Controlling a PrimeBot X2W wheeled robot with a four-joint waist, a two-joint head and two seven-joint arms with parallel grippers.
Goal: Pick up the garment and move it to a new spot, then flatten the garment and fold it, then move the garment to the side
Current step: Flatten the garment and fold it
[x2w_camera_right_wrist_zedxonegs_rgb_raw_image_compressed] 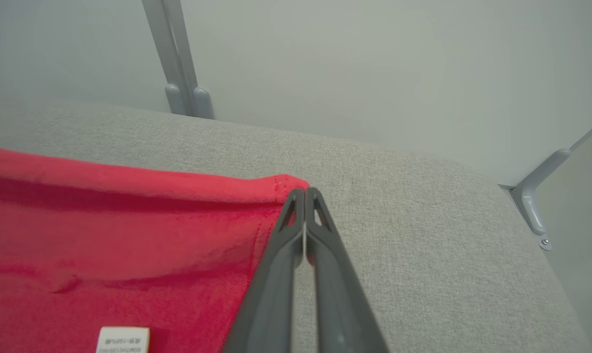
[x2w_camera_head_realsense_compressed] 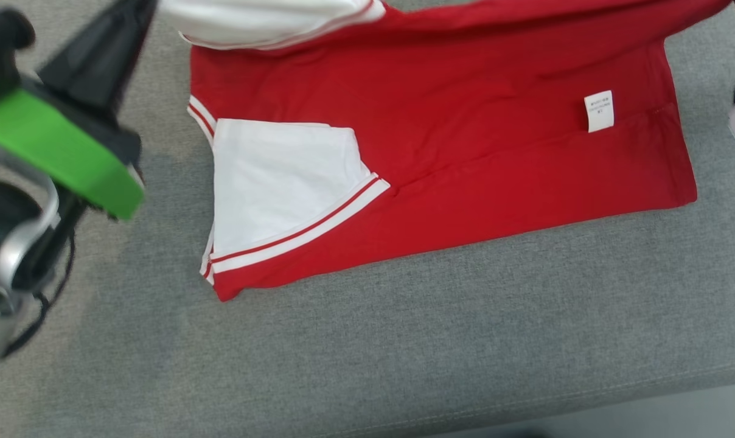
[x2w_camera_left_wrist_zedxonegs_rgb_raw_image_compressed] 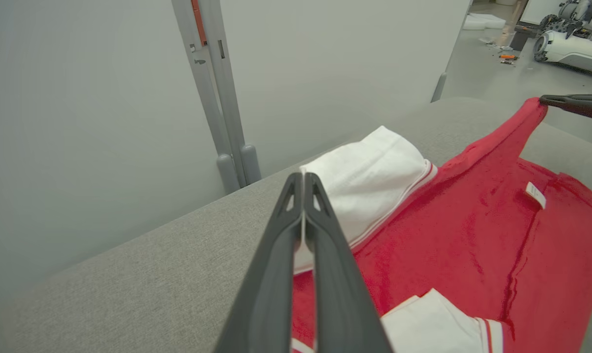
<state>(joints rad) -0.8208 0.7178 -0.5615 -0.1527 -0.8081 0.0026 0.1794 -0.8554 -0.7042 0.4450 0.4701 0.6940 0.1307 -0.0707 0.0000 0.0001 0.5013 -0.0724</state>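
A red garment (x2w_camera_head_realsense_compressed: 465,152) with white sleeves lies on the grey padded surface (x2w_camera_head_realsense_compressed: 404,353). Its far edge is raised off the surface at both ends. One white sleeve (x2w_camera_head_realsense_compressed: 276,182) is folded flat onto the red body, and a white label (x2w_camera_head_realsense_compressed: 599,111) faces up near the right end. My left gripper (x2w_camera_left_wrist_zedxonegs_rgb_raw_image_compressed: 303,177) is shut on the edge of the other white sleeve (x2w_camera_left_wrist_zedxonegs_rgb_raw_image_compressed: 374,186), which hangs lifted at the far left. My right gripper (x2w_camera_right_wrist_zedxonegs_rgb_raw_image_compressed: 304,190) is shut on the far right red corner (x2w_camera_right_wrist_zedxonegs_rgb_raw_image_compressed: 281,184), which it pulls up into a peak (x2w_camera_left_wrist_zedxonegs_rgb_raw_image_compressed: 531,117).
A pale wall panel with grey posts (x2w_camera_left_wrist_zedxonegs_rgb_raw_image_compressed: 227,122) stands right behind the surface's far edge. A grey bracket (x2w_camera_right_wrist_zedxonegs_rgb_raw_image_compressed: 536,206) sits at the far right corner. The surface's front edge (x2w_camera_head_realsense_compressed: 525,407) runs along the bottom. Another machine (x2w_camera_left_wrist_zedxonegs_rgb_raw_image_compressed: 575,44) stands on the floor beyond.
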